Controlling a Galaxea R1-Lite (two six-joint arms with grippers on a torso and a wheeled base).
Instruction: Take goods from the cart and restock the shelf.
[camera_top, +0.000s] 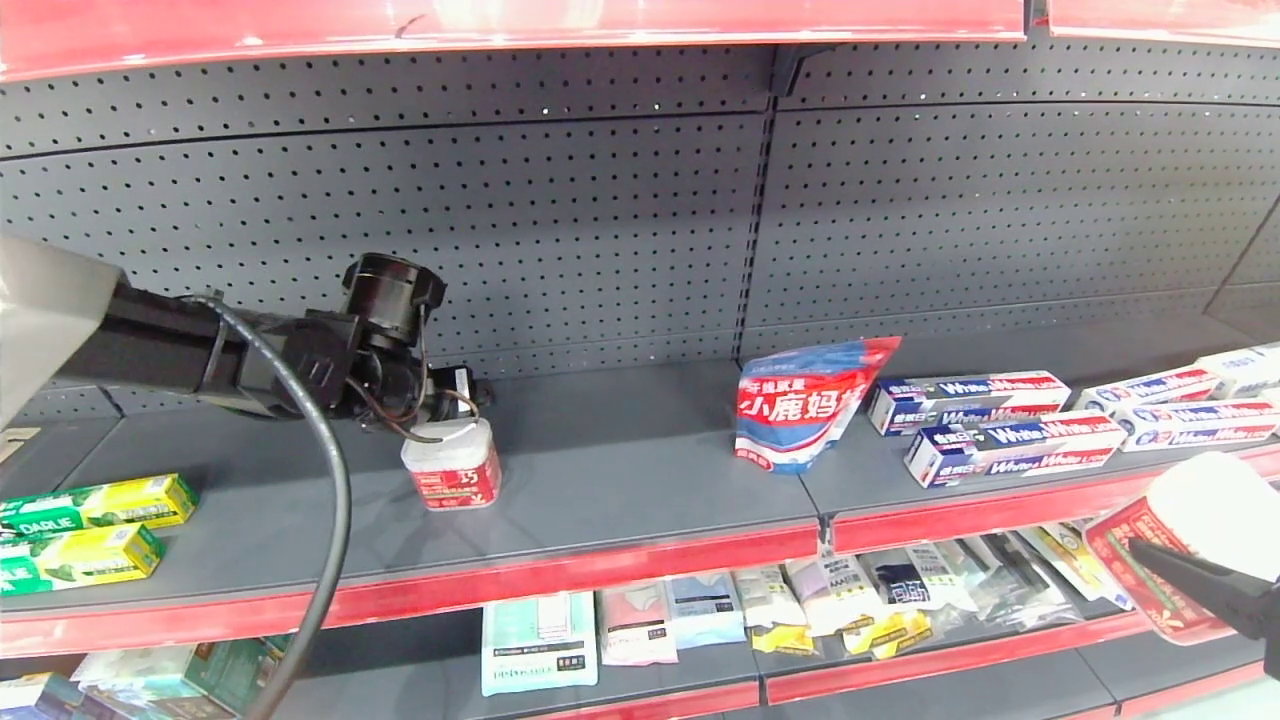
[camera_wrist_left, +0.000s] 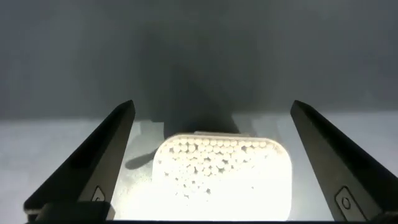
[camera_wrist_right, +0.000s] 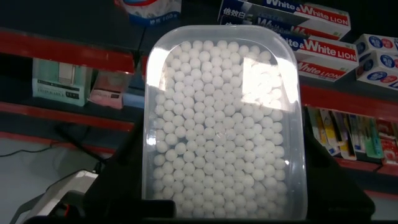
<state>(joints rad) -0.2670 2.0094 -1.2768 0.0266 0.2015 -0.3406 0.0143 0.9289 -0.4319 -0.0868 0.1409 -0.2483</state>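
1. A shop shelf (camera_top: 620, 470) with a red front rail stood before a grey pegboard back panel (camera_top: 600, 220).
2. The shelved swab tub (camera_top: 452, 465) stood upright on the left half of the shelf, well apart from the blue-and-red pouch (camera_top: 805, 405) and the toothpaste boxes (camera_top: 1000, 420) on the right.
3. The left hand (camera_wrist_left: 214, 109) straddled that tub with its fingers (camera_wrist_left: 93, 168) apart, a gap showing on each side.
4. The right hand (camera_top: 1190, 560) was clamped on the held swab tub (camera_top: 1195, 495), low at the right, in front of the shelf edge.
5. Both tubs were packed with cotton swabs (camera_wrist_right: 224, 124), tips up under a clear lid.
6. Such a tub is probably light, with stiff but thin, smooth plastic walls. A moderate squeeze across the flat sides, below the lid, seems the safest hold.
7. Green-and-yellow boxes (camera_top: 90, 525) lay at the left end, and flat packets (camera_top: 800, 600) on the shelf below.
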